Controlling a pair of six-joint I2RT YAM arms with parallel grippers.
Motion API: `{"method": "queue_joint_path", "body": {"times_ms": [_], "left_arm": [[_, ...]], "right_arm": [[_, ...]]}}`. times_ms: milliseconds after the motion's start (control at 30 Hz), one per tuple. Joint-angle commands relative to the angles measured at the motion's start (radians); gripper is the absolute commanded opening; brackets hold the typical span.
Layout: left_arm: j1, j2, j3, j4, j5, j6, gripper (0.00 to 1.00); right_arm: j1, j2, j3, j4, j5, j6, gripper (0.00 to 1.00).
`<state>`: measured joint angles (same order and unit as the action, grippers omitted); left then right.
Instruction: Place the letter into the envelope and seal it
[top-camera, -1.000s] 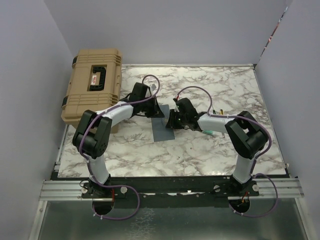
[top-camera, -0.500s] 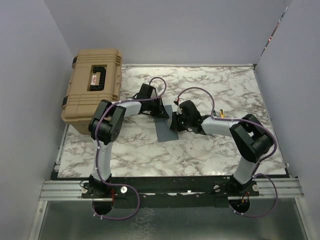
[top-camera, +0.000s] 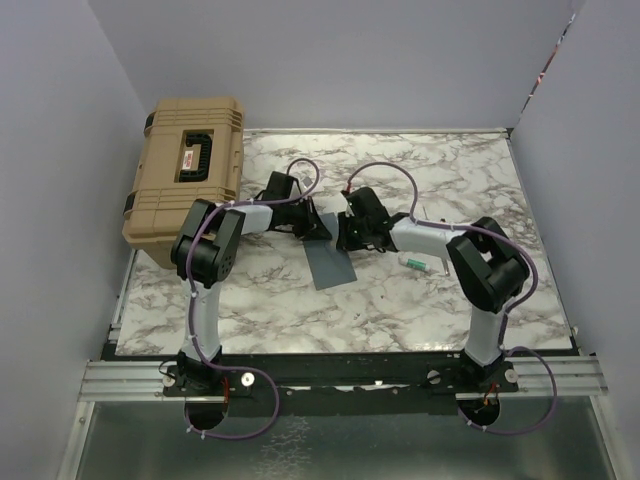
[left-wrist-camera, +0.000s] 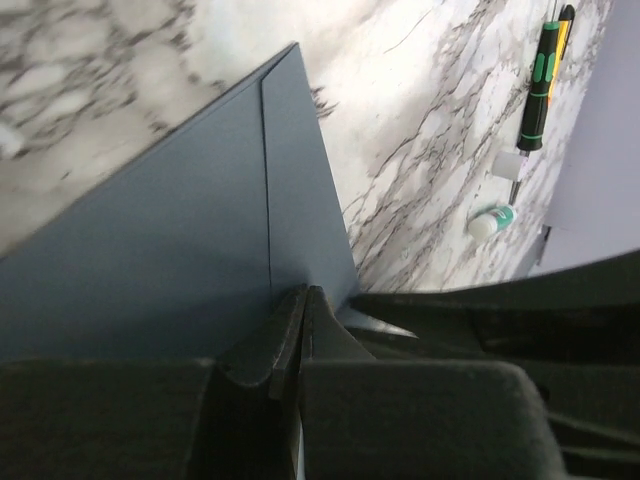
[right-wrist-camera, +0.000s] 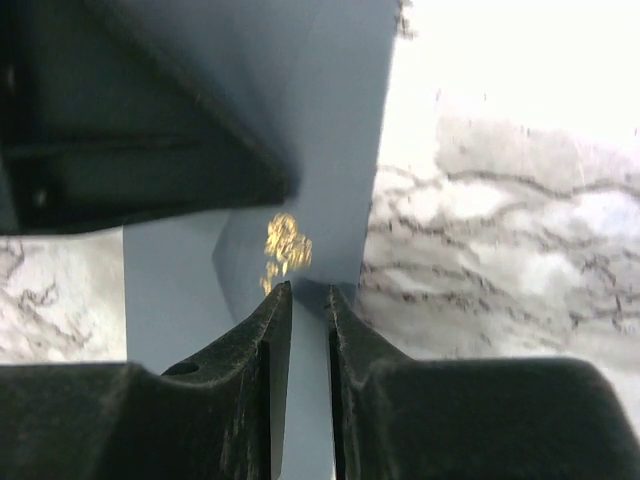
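**Grip.** I have both grippers on the envelope, which sits mid-table between the arms. The left gripper is clenched on its edge. The right gripper is partly open around a fold beside a gold mark. I cannot see the letter.

**Risk.** In my judgement, opposed pulls could tear or crease the paper, or one pinch could slip and free the flap.

**Surroundings.**
- Marble-patterned table, enclosed by pale walls.
- Tan case at far left.
- Screwdriver and small tube to the right.

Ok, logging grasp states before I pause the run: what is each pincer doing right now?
Left pincer: closed, pinching the edge of the envelope.
Right pincer: partly open around the edge of the same envelope.
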<state>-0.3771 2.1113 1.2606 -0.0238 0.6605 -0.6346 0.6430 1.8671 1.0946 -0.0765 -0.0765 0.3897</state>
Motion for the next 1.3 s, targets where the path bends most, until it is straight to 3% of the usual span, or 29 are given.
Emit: {"method": "queue_joint_path", "body": {"times_ms": [0, 233, 433, 733, 1267], "left_arm": [[0.039, 0.046, -0.101, -0.151, -0.06, -0.016, 0.0], [0.046, 0.044, -0.115, -0.119, -0.043, -0.066, 0.0], [0.048, 0.051, -0.127, -0.082, -0.044, -0.094, 0.0], [0.065, 0.062, -0.121, -0.082, -0.063, -0.094, 0.0], [0.072, 0.073, -0.147, -0.088, -0.104, -0.071, 0.0]], "right_arm": [[0.019, 0.088, 0.097, -0.075, 0.071, 0.005, 0.23], [0.076, 0.19, 0.201, -0.114, 0.2, -0.016, 0.25], [0.137, 0.215, 0.191, -0.124, 0.264, -0.095, 0.29], [0.155, 0.127, 0.003, 0.019, 0.173, -0.191, 0.36], [0.155, 0.1, -0.061, 0.079, 0.083, -0.251, 0.45]]}}
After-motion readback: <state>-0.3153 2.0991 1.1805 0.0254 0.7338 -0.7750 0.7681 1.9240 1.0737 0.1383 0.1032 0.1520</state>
